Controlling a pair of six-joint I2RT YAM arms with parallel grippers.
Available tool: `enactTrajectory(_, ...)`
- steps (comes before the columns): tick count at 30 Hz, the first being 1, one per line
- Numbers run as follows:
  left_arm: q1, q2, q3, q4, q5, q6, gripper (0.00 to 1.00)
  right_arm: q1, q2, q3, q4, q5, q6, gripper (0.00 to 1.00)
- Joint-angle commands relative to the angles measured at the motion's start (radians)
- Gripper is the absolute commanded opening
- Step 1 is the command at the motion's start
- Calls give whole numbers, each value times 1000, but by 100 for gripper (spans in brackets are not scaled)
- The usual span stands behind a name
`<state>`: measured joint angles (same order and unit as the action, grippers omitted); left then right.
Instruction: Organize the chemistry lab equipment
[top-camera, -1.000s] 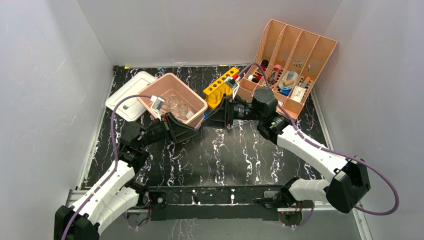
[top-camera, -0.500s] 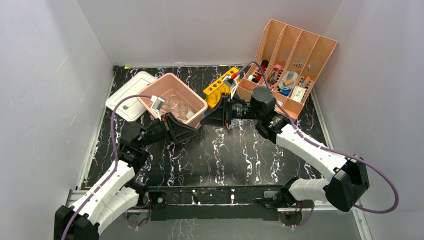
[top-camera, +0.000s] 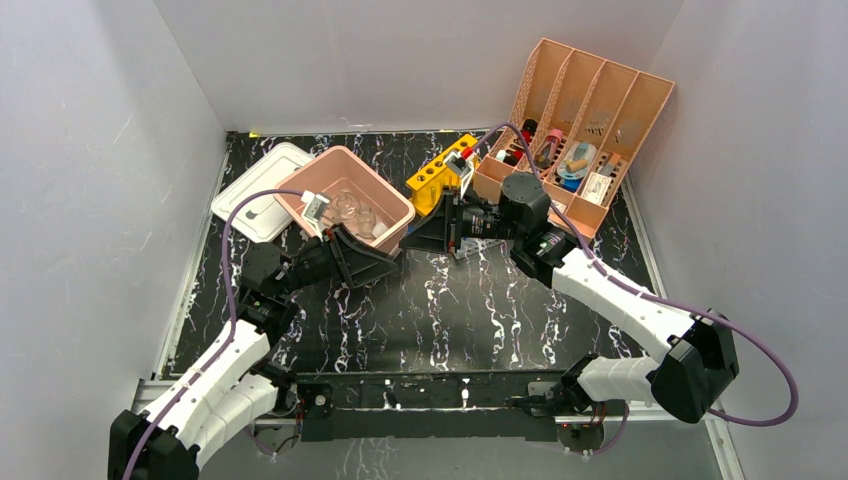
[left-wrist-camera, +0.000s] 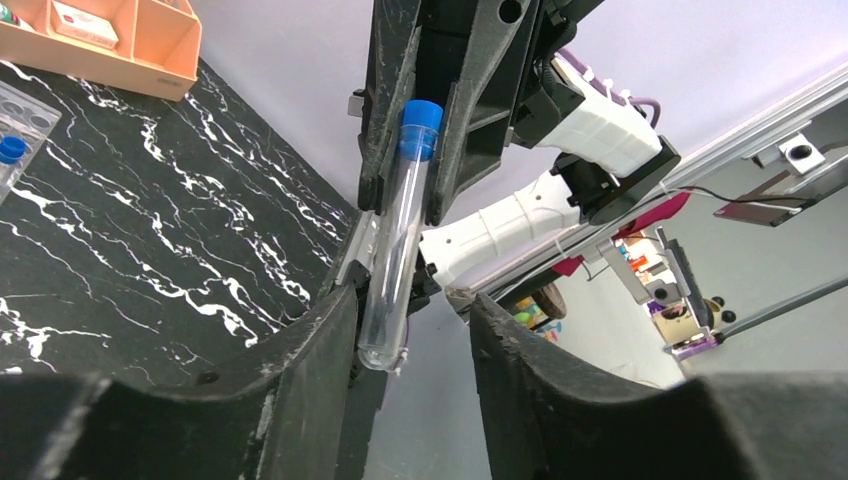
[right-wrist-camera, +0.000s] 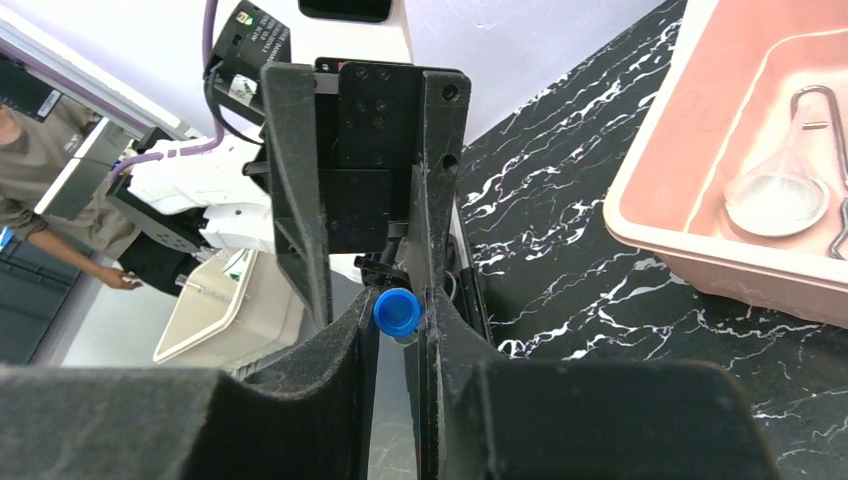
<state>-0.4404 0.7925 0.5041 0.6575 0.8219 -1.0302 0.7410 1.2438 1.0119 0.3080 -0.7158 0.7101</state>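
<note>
Tube (left-wrist-camera: 388, 270) clear, smooth, glossy; tub (top-camera: 380, 181) pink plastic, slight sheen; tabletop (top-camera: 450, 310) black, white-veined, marble-look.

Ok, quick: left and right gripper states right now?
Left gripper: open, with the lower end of the test tube between its jaws.
Right gripper: shut on the test tube.

Black tabletop (top-camera: 450, 320) with white marble veins, pink tub (top-camera: 380, 178), peach organizer (top-camera: 600, 90), yellow rack (top-camera: 435, 180), white lid (top-camera: 255, 185), clear tube (left-wrist-camera: 392, 260) with blue cap (left-wrist-camera: 421, 115)
</note>
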Motion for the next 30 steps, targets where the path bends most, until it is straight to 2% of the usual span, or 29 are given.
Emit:
enactTrajectory(1, 3, -14, 19, 30, 5, 8, 48, 3, -31, 53, 1, 35, -43, 16)
enactTrajectory(6, 2, -39, 22, -78, -14, 67, 53, 1, -37, 102, -121, 79, -124, 16)
enactTrajectory(16, 2, -72, 10, -292, -48, 191, 53, -27, -18, 183, -319, 201, -261, 15)
enactTrajectory(19, 2, -73, 17, -342, -48, 227, 53, -37, -12, 205, -390, 279, -322, 15)
enactTrajectory(25, 2, -72, 29, -378, -52, 258, 53, -72, 18, 228, -524, 441, -411, 14)
enactTrajectory(30, 2, -58, 28, -368, -43, 260, 53, -113, 9, 188, -521, 491, -435, 15)
